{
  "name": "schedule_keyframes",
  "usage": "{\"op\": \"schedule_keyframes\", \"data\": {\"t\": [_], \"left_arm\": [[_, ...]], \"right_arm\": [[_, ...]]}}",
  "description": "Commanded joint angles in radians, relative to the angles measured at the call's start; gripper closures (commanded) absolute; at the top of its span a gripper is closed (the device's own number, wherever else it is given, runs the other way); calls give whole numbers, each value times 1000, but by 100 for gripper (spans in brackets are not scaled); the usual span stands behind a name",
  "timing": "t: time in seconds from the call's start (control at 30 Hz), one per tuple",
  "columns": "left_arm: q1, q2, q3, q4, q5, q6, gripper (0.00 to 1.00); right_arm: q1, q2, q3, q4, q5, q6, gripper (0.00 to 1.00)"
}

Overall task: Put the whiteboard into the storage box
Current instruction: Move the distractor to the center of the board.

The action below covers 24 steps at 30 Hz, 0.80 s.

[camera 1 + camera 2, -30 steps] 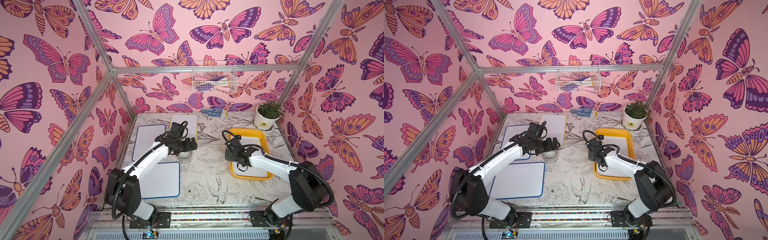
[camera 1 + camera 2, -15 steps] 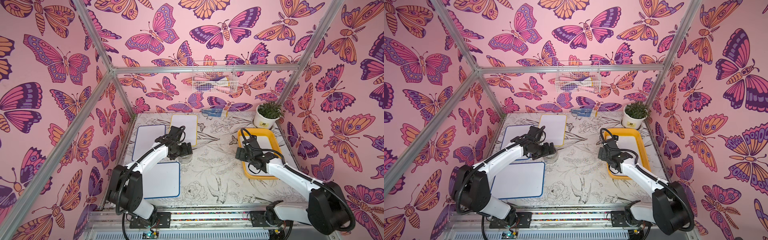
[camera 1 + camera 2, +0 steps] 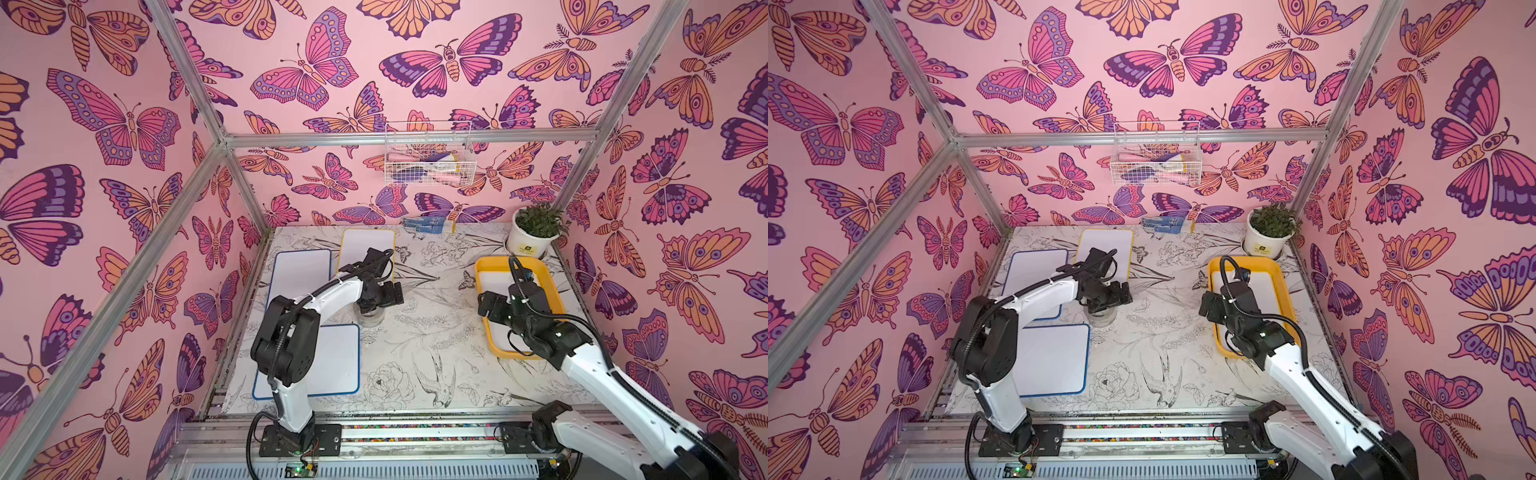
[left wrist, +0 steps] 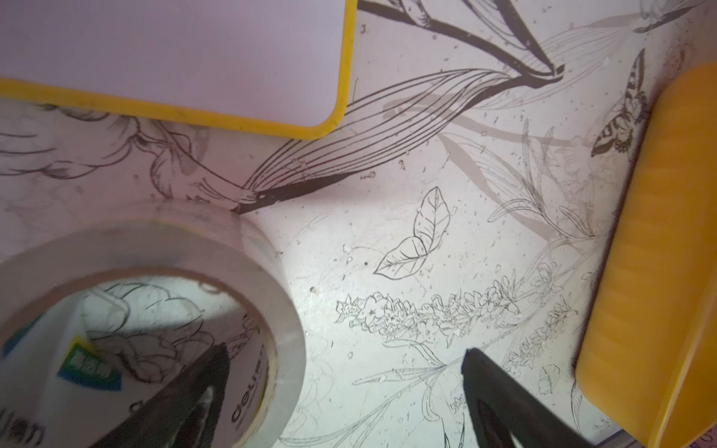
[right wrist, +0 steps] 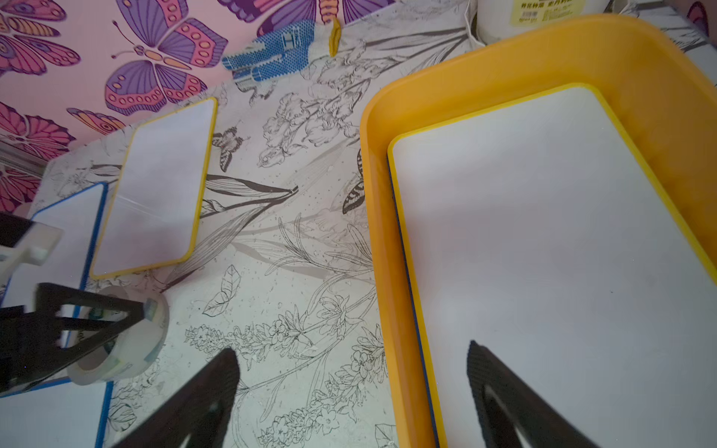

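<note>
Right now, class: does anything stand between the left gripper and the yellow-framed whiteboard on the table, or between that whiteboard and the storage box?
The tape roll lies beneath the left gripper, just short of the yellow-framed whiteboard. Between that whiteboard and the storage box, only bare table shows; the box already holds another whiteboard.

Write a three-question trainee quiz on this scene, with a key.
1. True or false: the box is empty.
2. How many whiteboards lie on the table, outside the box? A two, B three, C five.
3. Fill in: the open left gripper hangs over a roll of ____.
Key: 1 false, a whiteboard lies in it; 2 B; 3 tape.
</note>
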Motion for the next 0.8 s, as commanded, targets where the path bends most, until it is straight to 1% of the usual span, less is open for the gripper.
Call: {"op": "schedule_keyframes", "data": {"t": [0.0,0.17,0.3,0.37,0.43,0.53,0.63,0.67,0.77], "left_arm": [[-31,54,53,32,35,-27,5],[-106,152,180,92,91,-73,5],[-179,274,370,110,140,-83,5],[-194,318,450,111,155,-79,5],[-185,331,490,111,180,-72,5],[-156,279,461,118,201,-35,4],[-113,178,345,172,236,-18,3],[-99,143,308,183,241,-14,2],[-66,24,159,209,237,-4,2]], "right_arm": [[5,-66,2,-63,37,5,6],[3,-127,20,-131,85,-1,6],[2,-157,20,-160,116,-4,6],[2,-162,23,-173,118,-10,6],[1,-160,30,-185,113,-22,6],[2,-145,35,-176,68,-48,6],[25,-98,49,-157,39,-48,6],[45,-77,55,-147,43,-46,6],[153,13,76,-110,83,-30,7]]}}
